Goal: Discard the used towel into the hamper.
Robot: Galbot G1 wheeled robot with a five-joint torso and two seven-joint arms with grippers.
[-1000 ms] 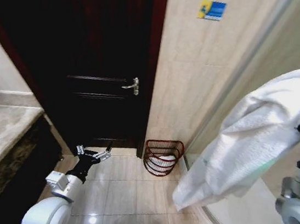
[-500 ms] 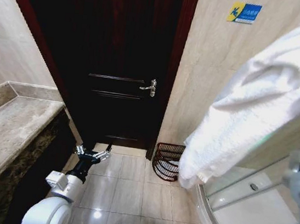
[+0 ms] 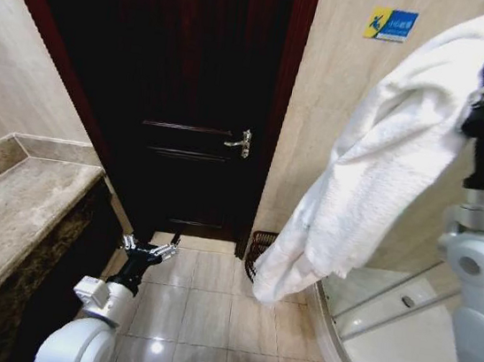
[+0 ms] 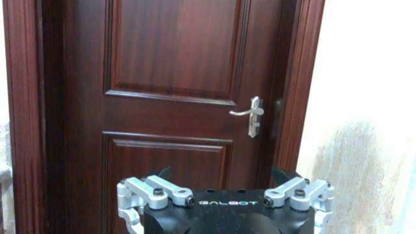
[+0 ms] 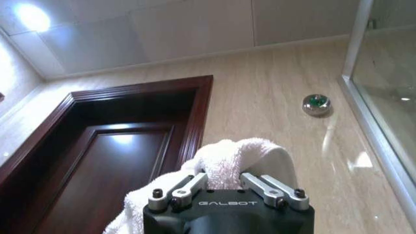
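The right gripper [image 5: 224, 187] pinches a white terry towel [image 3: 378, 163] held high; soft and floppy, it hangs free in front of the hamper [image 3: 256, 245]. The left gripper [image 3: 150, 245] hangs spread, low.

My head cam looks fwd and down at the door [image 3: 204, 96]. Left wrist cam sits just behind the left tool [image 4: 224, 207], facing that door [image 4: 172, 97] square-on. Right wrist cam, behind the right tool [image 5: 224, 187], tilts up; it shares the door's top [image 5: 117, 161].
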